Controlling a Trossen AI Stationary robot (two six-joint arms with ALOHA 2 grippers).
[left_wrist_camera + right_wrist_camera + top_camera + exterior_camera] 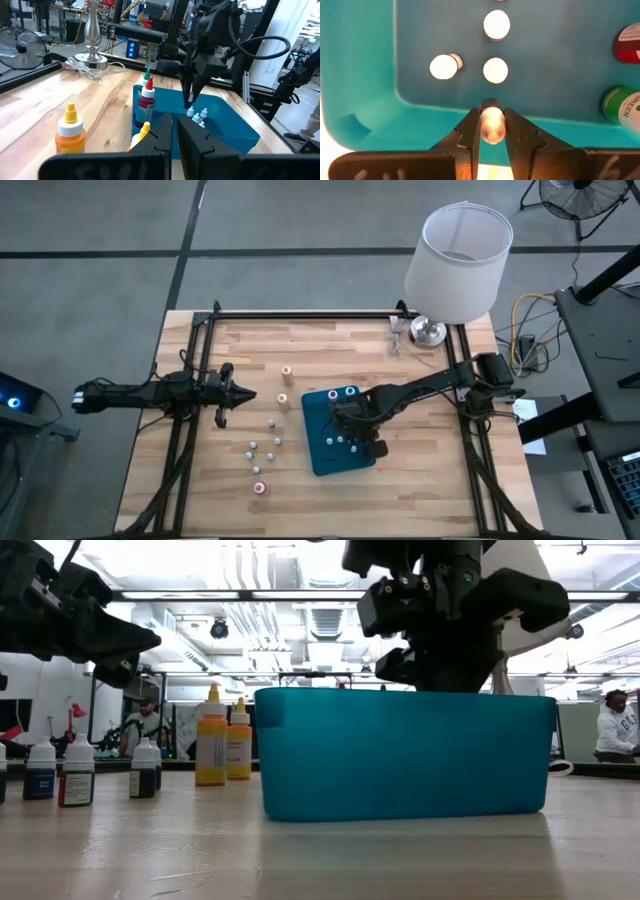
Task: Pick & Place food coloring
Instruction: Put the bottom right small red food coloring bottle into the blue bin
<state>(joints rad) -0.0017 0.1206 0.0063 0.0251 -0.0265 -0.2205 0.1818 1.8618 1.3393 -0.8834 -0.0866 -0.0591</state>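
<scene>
Food coloring bottles (pixel 262 457) stand partly loose on the table (pixel 200 480) and partly inside the teal tray (pixel 318 460). From above, the loose ones scatter between the left gripper (pixel 243 395) and the tray, two orange-capped ones (pixel 285 387) farthest back, a pink-topped one nearest the front edge. The right gripper (pixel 352 436) hangs over the tray's right side, its arm covering much of it. A lamp (pixel 455 265) stands at the back right corner, clear of both arms.

At table height, the tray wall (pixel 400 760) hides everything inside; the right gripper dips in from above behind it. Two yellow bottles (pixel 223 740) stand just beside the tray's left end, darker small bottles (pixel 60 775) farther left.

In the left wrist view, the left fingers (pixel 200 145) are pressed together, holding nothing, above the table. Ahead stand an orange bottle (pixel 69 135), a red-filled bottle (pixel 147 100) in the tray, and white caps (pixel 197 116) under the right gripper.

In the right wrist view, the right fingers (pixel 470 132) are clamped on a white-capped bottle (pixel 492 122) over the tray's near wall. Three white caps (pixel 495 70) sit on the floor beyond; red and green bottles (pixel 622 102) sit at one side.
</scene>
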